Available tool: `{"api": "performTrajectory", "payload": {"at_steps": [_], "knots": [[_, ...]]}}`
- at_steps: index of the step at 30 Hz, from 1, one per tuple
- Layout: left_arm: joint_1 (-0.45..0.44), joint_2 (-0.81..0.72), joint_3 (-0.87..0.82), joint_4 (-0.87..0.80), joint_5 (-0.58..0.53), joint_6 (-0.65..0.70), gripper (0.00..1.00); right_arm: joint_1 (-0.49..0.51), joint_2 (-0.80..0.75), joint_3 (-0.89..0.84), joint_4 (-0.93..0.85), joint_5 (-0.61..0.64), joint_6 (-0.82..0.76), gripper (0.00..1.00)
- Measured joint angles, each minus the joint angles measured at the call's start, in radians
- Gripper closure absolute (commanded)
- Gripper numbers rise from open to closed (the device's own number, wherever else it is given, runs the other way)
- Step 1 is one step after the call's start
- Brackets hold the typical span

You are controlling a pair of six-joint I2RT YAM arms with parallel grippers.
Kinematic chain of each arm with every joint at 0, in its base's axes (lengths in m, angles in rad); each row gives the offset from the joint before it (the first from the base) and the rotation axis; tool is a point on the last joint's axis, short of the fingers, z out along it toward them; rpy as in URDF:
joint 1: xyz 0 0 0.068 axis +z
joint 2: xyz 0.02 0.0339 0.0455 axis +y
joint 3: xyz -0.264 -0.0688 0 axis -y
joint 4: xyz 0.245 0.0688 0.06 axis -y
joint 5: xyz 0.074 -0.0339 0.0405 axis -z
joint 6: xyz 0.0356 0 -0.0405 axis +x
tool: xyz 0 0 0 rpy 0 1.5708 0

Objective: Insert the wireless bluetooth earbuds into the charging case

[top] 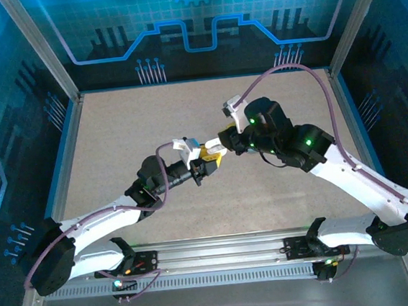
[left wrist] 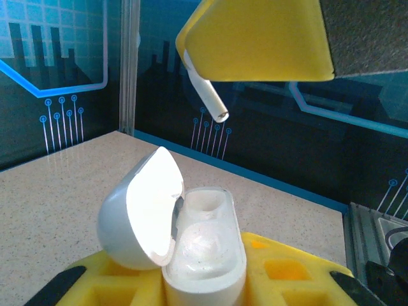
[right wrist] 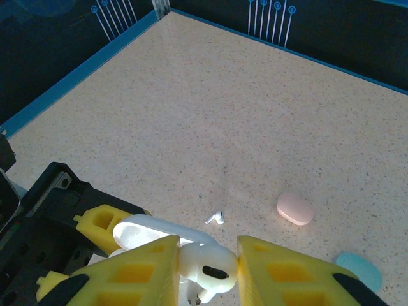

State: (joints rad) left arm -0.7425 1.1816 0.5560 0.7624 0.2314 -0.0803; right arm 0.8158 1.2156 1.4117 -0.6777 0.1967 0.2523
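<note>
The speckled beige tabletop [top: 123, 139] lies under your two arms, which meet at the middle of the top view.

Your left hand [top: 206, 161] is clamped on the glossy white plastic charging case [left wrist: 204, 255], low centre in the left wrist view. The case stands upright with its lid swung open to the left. The farther well looks empty. The nearer one is too glossy to read.

Your right hand [right wrist: 207, 258] hangs just above the case, apart from it. Its yellow fingers pinch a white plastic earbud [right wrist: 205, 268], and the stem pokes down and to the right at the top of the left wrist view.

On the tabletop at the lower right of the right wrist view lie a pink pebble-shaped case [right wrist: 294, 208] and a teal pebble-shaped case [right wrist: 359, 269]. A second, loose white earbud [right wrist: 215, 218] lies near the centre.

You appear to be partway through seating the first earbud: both things are held, but nothing has gone in yet. Next, tilt the stem to match the open well and bring it down slowly while the left hand holds steady. Let go only once the earbud sits flush. The loose white earbud would come after.
</note>
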Motion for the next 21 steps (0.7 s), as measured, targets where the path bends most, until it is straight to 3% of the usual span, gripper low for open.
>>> {"api": "performTrajectory", "payload": {"at_steps": [21], "knots": [[0.000,0.000,0.006,0.029,-0.010,-0.027,0.73,0.004,0.022,-0.051,0.016,-0.042,-0.037,0.72]]}}
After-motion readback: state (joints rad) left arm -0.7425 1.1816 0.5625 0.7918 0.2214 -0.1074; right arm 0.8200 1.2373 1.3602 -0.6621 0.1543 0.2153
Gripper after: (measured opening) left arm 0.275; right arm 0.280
